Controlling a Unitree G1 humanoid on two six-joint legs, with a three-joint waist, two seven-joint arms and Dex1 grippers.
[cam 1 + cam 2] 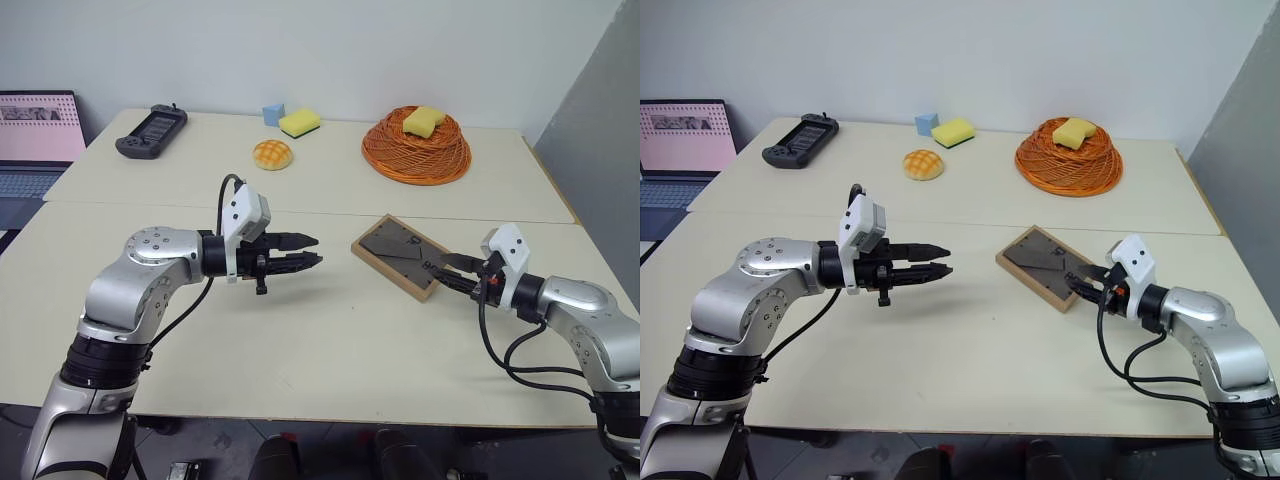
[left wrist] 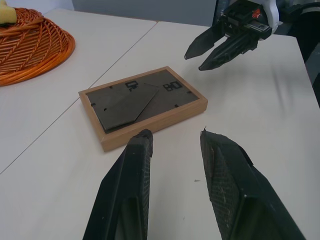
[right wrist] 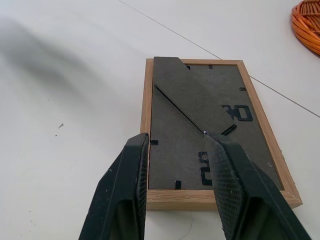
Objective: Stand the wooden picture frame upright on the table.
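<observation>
I have the wooden picture frame [image 1: 400,256] lying flat on the table [image 1: 330,350], back panel up, just on the near side of the seam and right of centre. Its stand flap [image 3: 192,92] looks folded down against the back (no daylight under it that I can make out). The frame's long axis runs diagonally, from the far left corner toward the near right corner, and that near short end points straight at my right gripper [image 1: 452,272].

The right arm is clearly the nearer one. From the right wrist view, its two fingers [image 3: 125,195] are spread apart with nothing between them, sitting over the short wooden edge closest to them, one finger toward each side of that edge. I can't tell whether the tips rest on the wood or hang just above it. The forearm lies low over the table, angled in toward the middle, the gripper dipping slightly.

The left gripper [image 1: 300,252] is held above the table to the frame's left, well apart from it, pointing across at the frame's long side, roughly level. Its fingers are parted and empty too.

My read: the grasp isn't made yet, and the right fingers are lined up along the frame's length, so a lift from that end would tip it up about the far short edge.
</observation>
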